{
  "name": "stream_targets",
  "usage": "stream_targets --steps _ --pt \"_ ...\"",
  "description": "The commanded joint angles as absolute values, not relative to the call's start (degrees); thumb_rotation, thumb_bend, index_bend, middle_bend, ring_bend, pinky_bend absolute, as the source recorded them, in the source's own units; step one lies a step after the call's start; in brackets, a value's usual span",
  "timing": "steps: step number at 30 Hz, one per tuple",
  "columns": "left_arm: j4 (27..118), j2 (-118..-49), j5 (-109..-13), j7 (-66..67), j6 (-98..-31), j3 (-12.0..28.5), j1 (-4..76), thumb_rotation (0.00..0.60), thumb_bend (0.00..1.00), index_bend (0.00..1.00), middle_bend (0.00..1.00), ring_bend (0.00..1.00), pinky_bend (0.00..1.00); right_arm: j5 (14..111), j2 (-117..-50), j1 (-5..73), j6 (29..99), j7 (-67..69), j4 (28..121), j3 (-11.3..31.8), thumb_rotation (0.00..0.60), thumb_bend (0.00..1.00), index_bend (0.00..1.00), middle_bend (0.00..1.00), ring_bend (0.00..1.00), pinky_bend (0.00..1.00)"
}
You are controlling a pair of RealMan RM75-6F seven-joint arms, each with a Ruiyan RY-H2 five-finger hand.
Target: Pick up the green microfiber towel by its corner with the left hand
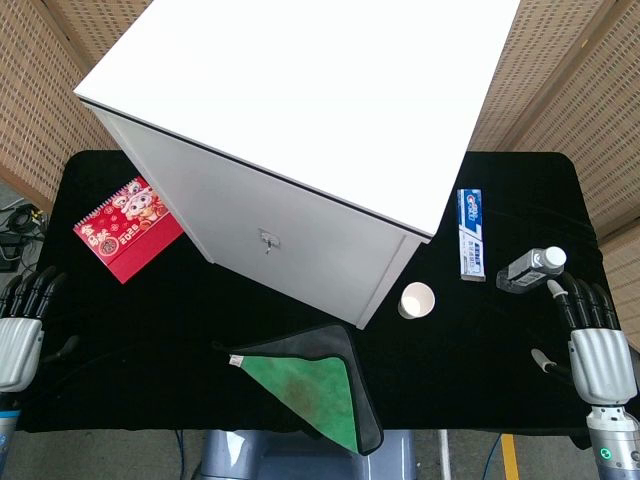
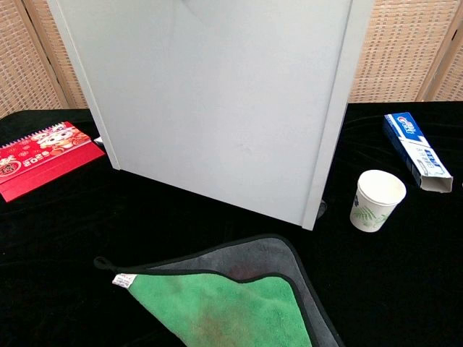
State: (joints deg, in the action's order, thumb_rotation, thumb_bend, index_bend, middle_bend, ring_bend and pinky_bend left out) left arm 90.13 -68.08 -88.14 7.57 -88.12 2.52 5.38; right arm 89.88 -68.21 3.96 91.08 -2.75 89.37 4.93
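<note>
The green microfiber towel lies flat near the table's front edge, folded so a dark grey border shows around the green face; the chest view shows the towel with its left corner carrying a white tag. My left hand is held above the table's far left edge, fingers extended and apart, holding nothing, well left of the towel. At the right edge my right hand also holds nothing, fingers extended. The chest view shows neither hand.
A large white cabinet fills the table's middle and back. A red calendar lies to its left. A paper cup, a toothpaste box and a small bottle sit to the right on the black cloth.
</note>
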Motion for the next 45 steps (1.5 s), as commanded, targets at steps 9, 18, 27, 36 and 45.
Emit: stream_targets --steps 9,18,27,36,45 --pt "90.74 -67.95 -87.83 8.1 -87.7 2.53 5.44 0.6 0.22 0.0 0.0 0.0 0.0 90.01 -68.26 4.06 90.46 -2.61 89.32 4.56 0.6 0.17 0.01 0.0 0.0 0.0" --pt "90.65 -68.08 -87.72 8.14 -86.7 2.42 5.88 0.6 0.23 0.0 0.0 0.0 0.0 89.21 -68.2 3.95 90.32 -2.69 89.62 4.86 0.6 0.17 0.01 0.0 0.0 0.0" --pt "91.1 -68.57 -88.24 9.22 -86.65 2.23 6.08 0.6 0.23 0.0 0.0 0.0 0.01 89.28 -67.94 3.62 90.89 -2.07 89.69 4.92 0.6 0.17 0.01 0.0 0.0 0.0" --pt "91.35 -69.89 -89.31 9.49 -85.75 2.08 7.08 0.6 0.24 0.19 0.64 0.6 0.55 89.12 -67.89 3.85 90.2 -2.18 90.0 4.88 0.6 0.17 0.01 0.0 0.0 0.0" --pt "96.55 -71.67 -88.3 16.86 -72.94 0.2 13.02 0.6 0.25 0.45 0.92 0.85 0.76 88.55 -67.4 3.76 90.0 -1.42 90.53 5.06 0.6 0.17 0.01 0.0 0.0 0.0"
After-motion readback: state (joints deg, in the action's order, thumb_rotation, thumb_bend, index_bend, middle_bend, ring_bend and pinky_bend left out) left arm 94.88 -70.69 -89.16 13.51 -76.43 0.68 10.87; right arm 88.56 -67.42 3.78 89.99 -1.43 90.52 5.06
